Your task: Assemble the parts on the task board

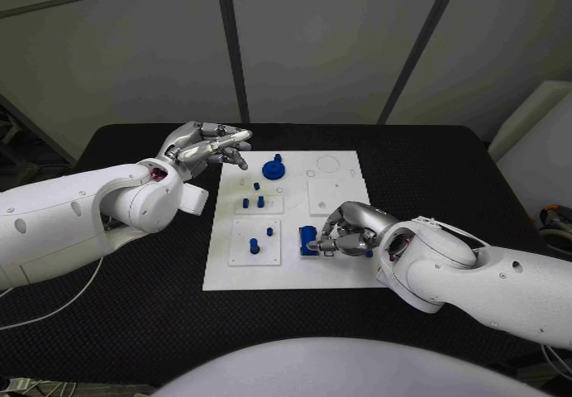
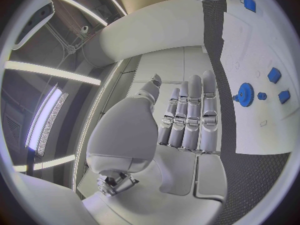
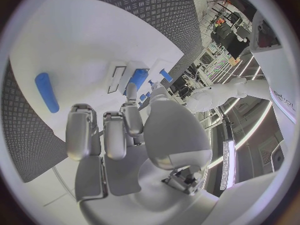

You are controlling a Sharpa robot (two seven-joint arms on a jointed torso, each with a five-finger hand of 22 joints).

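From the head camera, the right hand [image 1: 345, 231] curls over a blue block [image 1: 309, 240] at the task board's [image 1: 286, 277] five o'clock corner, though whether it grips the block I cannot tell. The left hand [image 1: 205, 147] hovers empty at eleven o'clock, its fingers loosely apart, with the blue gear [image 1: 274, 169] at its four o'clock. The left wrist camera shows that hand's fingers [image 2: 190, 117] straight and side by side, holding nothing, while the right wrist camera shows a blue cylinder [image 3: 46, 91] lying on the board beside the curled right fingers [image 3: 81, 135].

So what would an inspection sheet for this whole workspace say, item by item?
Surface: black table, patterned mat.
Job's things: white task board; blue gear near its far edge, small blue pegs standing in it, a blue block beside the right hand.
Clutter: nothing seen.
Hands: left hand off the board's far left corner, fingers straight, holding nothing; right hand over the board's near right part, fingers curled at the blue block, grip unclear.
Cables: pale cable on the table, left.
Surroundings: grey wall panels.
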